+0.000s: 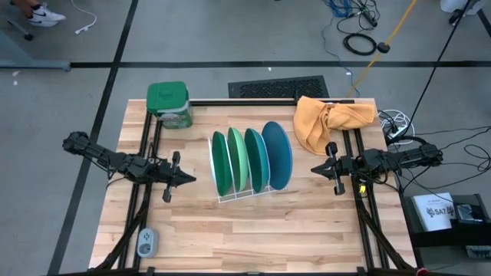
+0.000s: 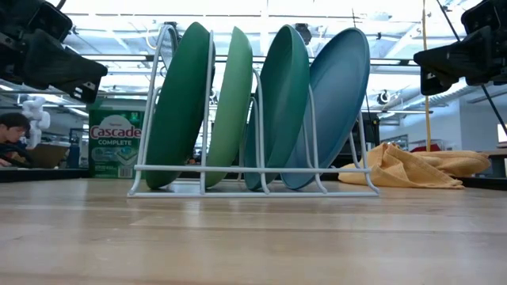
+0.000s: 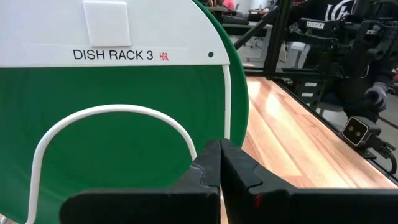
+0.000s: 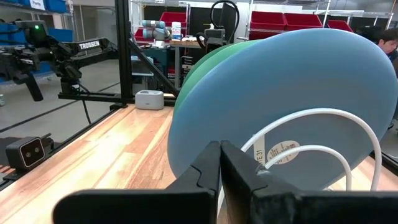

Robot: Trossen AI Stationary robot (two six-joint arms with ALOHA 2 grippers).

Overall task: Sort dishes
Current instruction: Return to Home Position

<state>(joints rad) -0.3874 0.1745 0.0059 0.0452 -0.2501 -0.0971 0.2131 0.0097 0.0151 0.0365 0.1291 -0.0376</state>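
Four round plates stand on edge in the slots of a white wire rack [image 1: 242, 195] at the table's middle: dark green [image 1: 221, 163], light mint green [image 1: 238, 159], teal [image 1: 257, 159] and blue [image 1: 278, 153], from left to right. They also show in the low view, dark green [image 2: 181, 107] to blue [image 2: 337, 103]. My left gripper [image 1: 192, 179] is shut and empty, left of the rack, pointing at the dark green plate [image 3: 124, 162]. My right gripper [image 1: 313, 169] is shut and empty, right of the rack, pointing at the blue plate [image 4: 273, 106].
A green-lidded square container [image 1: 169, 103] stands at the far left of the table. A crumpled orange cloth [image 1: 330, 119] lies at the far right. A small grey device [image 1: 146, 242] lies near the front left corner. Bare wood lies in front of the rack.
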